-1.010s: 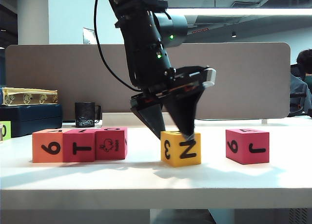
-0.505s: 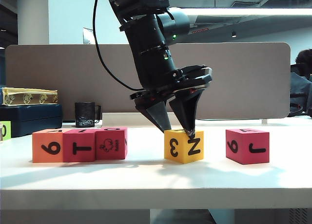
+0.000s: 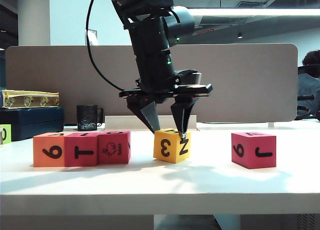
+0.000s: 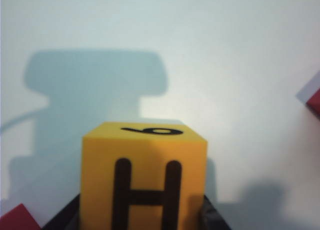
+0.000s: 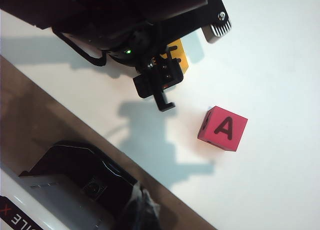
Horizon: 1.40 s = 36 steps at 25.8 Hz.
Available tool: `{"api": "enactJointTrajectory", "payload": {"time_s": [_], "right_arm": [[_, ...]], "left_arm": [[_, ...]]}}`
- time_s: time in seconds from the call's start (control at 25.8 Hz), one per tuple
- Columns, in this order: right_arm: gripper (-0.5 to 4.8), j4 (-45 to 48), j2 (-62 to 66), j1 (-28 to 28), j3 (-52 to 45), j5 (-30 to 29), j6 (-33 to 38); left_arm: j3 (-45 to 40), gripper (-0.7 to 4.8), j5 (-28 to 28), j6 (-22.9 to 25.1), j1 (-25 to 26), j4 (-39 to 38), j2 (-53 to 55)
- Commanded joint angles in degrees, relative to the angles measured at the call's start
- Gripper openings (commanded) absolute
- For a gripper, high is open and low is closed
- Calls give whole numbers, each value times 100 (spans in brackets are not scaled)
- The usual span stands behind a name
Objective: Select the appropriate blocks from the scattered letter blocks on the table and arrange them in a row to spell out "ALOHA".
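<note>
Left gripper (image 3: 165, 130) points down (right's jaws closed).

On the white table (image 5: 270, 65) a pink-red block (image 5: 222, 128) lies alone, its top face showing a black A. Near it hangs the other arm's black wrist (image 5: 135, 25) — a sliver of yellow block (image 5: 179, 60) peeks from beneath — casting shadow.

H block (image 3: 171, 145) sits between block row (image 3: 81, 148) and A block (image 3: 253, 149)
</note>
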Motion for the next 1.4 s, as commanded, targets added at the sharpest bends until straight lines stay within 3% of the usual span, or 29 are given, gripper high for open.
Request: {"api": "enactJointTrajectory", "payload": {"time_s": [0.04, 0.16, 0.23, 0.35, 0.47, 0.7, 0.85, 1.01, 1.09, 1.13, 1.16, 1.2, 1.24, 1.4], "right_arm": [[-5, 33, -22, 9, 15, 7, 22], [-5, 4, -22, 9, 15, 7, 22], [-5, -20, -22, 9, 15, 9, 22], [-5, -4, -22, 9, 15, 31, 22], [-5, 33, -22, 7, 15, 42, 22], [-5, 120, -24, 2, 20, 105, 22], [-5, 140, -28, -120, 24, 699, 13], [-5, 319, 33, -516, 22, 651, 0], [-5, 361, 201, -793, 22, 629, 0], [-5, 356, 380, -951, 22, 625, -2], [-5, 358, 516, -1025, 22, 577, -4], [-5, 369, 787, -1106, 22, 286, -4], [-5, 422, 1056, -1167, 22, 2, -4], [27, 570, 1655, -1213, 22, -146, 2]], "left_arm": [[31, 269, -74, -170, -9, -61, -24], [37, 295, -72, -168, -9, -46, -24], [55, 352, -74, -166, -7, -33, -33], [70, 373, -74, -59, -9, 7, -72], [280, 479, -55, -50, -7, -122, -72], [931, 479, -131, 352, 11, -455, -164], [1272, 479, -935, 872, 389, -835, -610], [1274, 479, -302, 723, 988, -1121, -1088], [1274, 479, 627, 632, 1473, -1491, -1499], [1274, 469, 1161, 654, 1727, -1753, -1792], [1274, 427, 1281, 699, 1801, -1871, -1917], [1274, 317, 1305, 826, 1893, -2144, -2205], [1272, 249, 1296, 1016, 1919, -2376, -2444], [1268, 138, 1344, 1287, 1910, -2881, -2894]]}}
